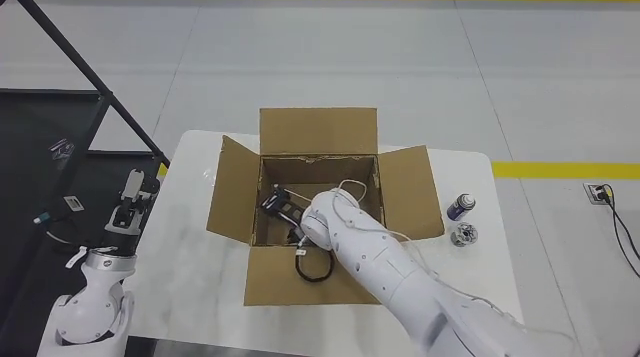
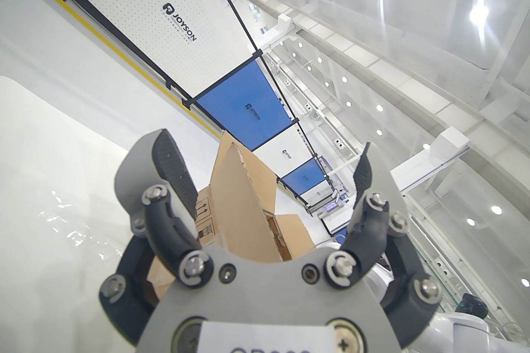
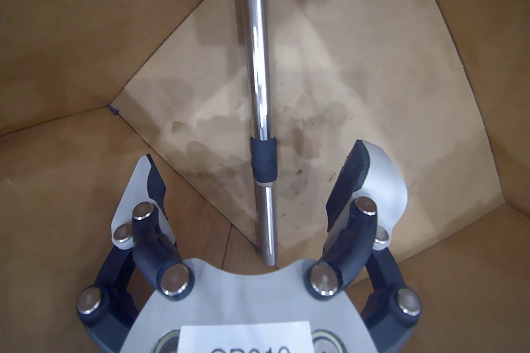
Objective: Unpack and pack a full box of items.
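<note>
Two small things stand on the white table [image 1: 470, 287] just beside the box's right flap: a blue-capped can [image 1: 460, 206] and a shiny metal piece [image 1: 464, 234] I can't make out. From that I'd judge the unpacking is well along. The cardboard box [image 1: 318, 131] sits mid-table with all four flaps splayed outward, which leaves its mouth free for an arm to go straight down. The right gripper [image 3: 254, 156] is down inside it, spread wide and holding nothing, over a polished metal rod [image 3: 257, 61] with a black band that lies flat on the box floor. One finger stands on each side of the rod near the band, so closing would pinch it across its thin width. It looks lined up for a pick, though a smooth round bar may roll or slip. The left gripper [image 2: 265, 150], also wide open and empty, is off by the table's left edge and tilted upward, seemingly parked to leave room.
</note>
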